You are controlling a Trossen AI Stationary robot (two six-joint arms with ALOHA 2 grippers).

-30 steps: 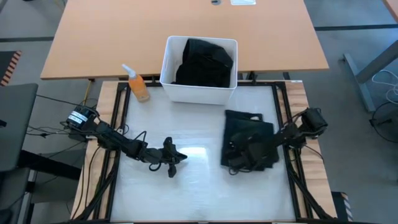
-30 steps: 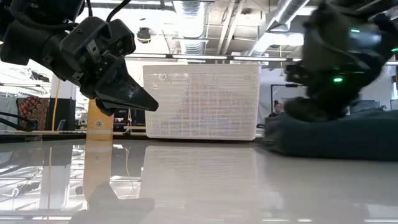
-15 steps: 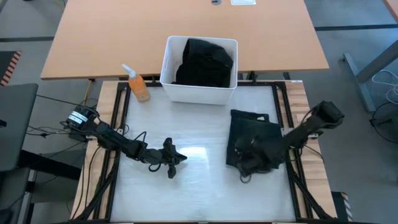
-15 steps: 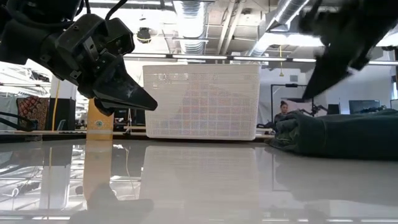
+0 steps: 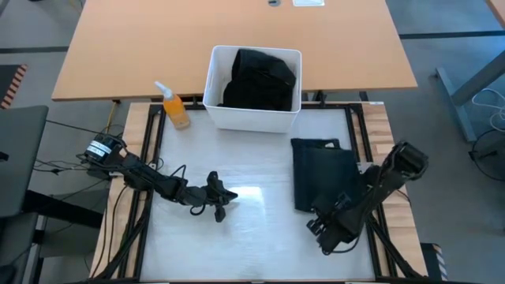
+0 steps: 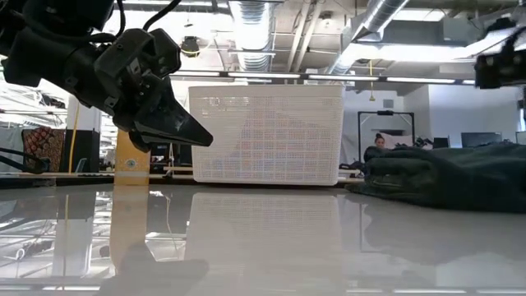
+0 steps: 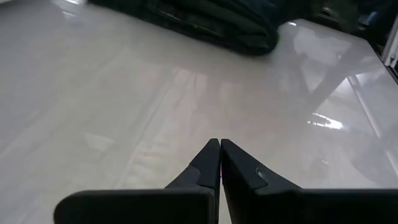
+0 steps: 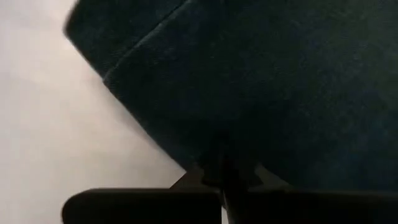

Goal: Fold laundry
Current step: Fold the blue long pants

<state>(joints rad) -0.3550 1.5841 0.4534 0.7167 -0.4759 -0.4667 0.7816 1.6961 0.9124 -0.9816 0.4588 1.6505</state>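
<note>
Nearest the front edge, the right gripper (image 5: 325,230) hangs with fingers pressed together, holding the near edge of the folded garment (image 5: 323,173) on the table's (image 5: 252,244) right half. The left gripper (image 5: 222,197) hovers mid-table, pressed together too. Beyond, black clothing (image 5: 259,79) fills the bin (image 5: 251,118).

Folded garment (image 5: 323,175) lies right of centre, bin (image 5: 253,117) behind it.

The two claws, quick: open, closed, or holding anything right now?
Left gripper: closed, holding nothing, above the bare tabletop.
Right gripper: closed, holding the near edge of the folded dark garment.
</note>
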